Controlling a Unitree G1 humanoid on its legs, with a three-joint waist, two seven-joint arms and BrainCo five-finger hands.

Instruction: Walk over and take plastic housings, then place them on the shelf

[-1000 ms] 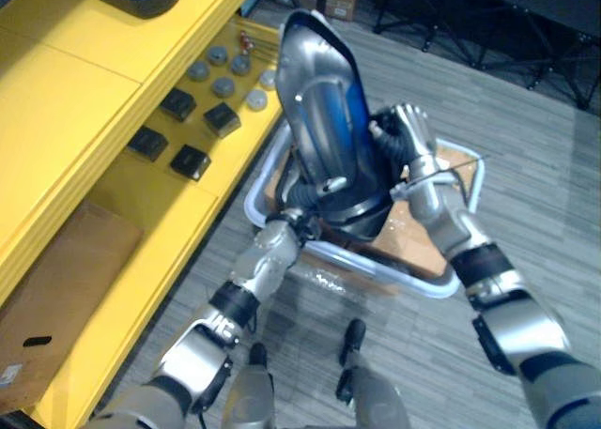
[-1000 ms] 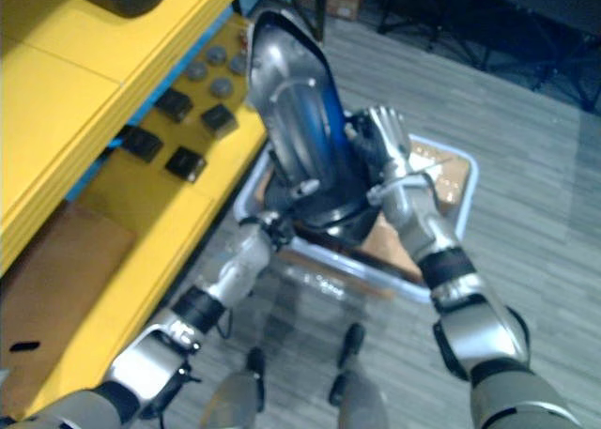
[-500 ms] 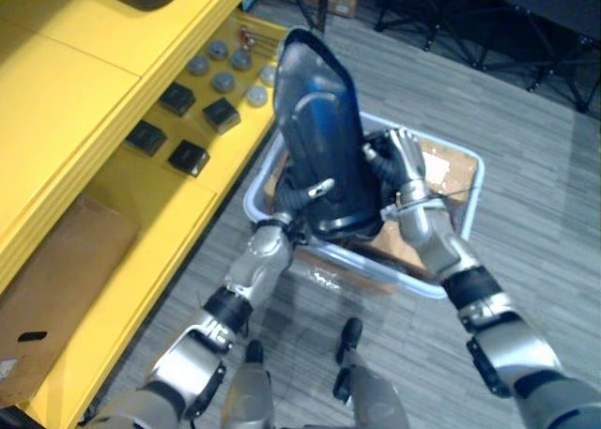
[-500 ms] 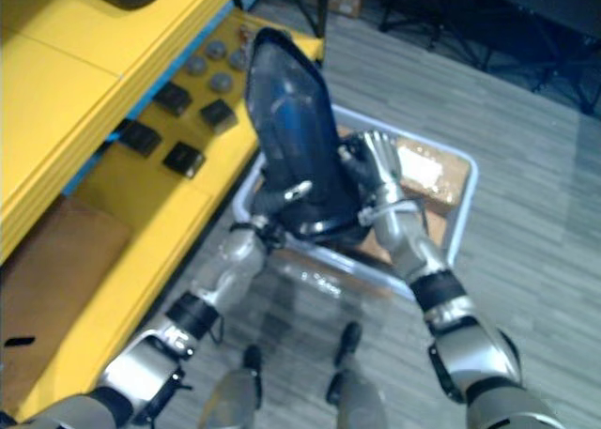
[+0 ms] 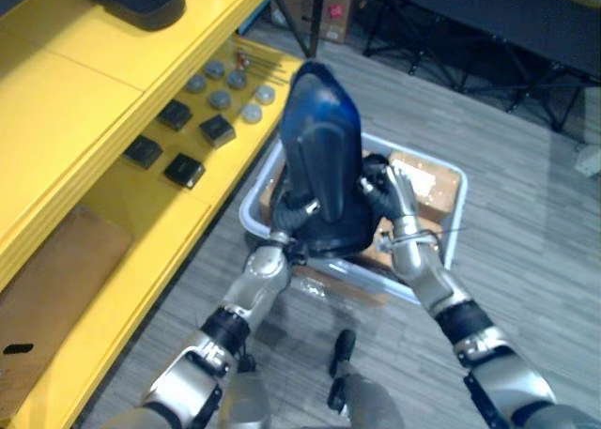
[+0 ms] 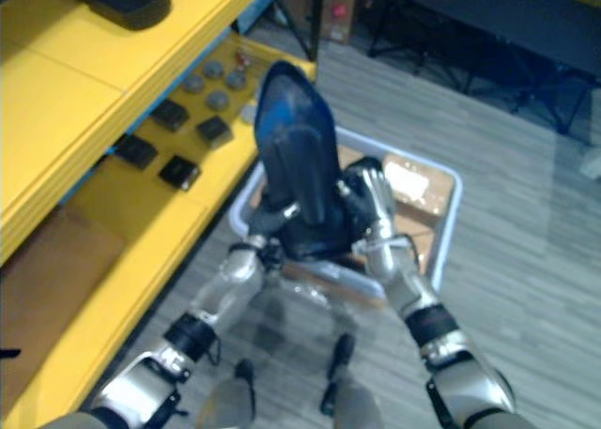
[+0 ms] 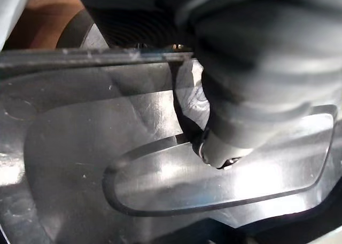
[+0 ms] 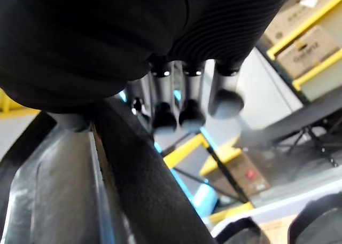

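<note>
A tall, glossy dark plastic housing [image 5: 324,166], teardrop-shaped with a raised centre, stands upright between the two hands above a pale rounded-corner plastic bin [image 5: 246,206] lined with brown cardboard [image 5: 427,180]. The right hand [image 5: 394,196] curls dark fingers [image 8: 188,92] around its edge. The left hand [image 5: 289,219] grips the lower left side. Beside them, a smooth yellow shelf [image 5: 84,91] carries small black square blocks [image 5: 178,169].
</note>
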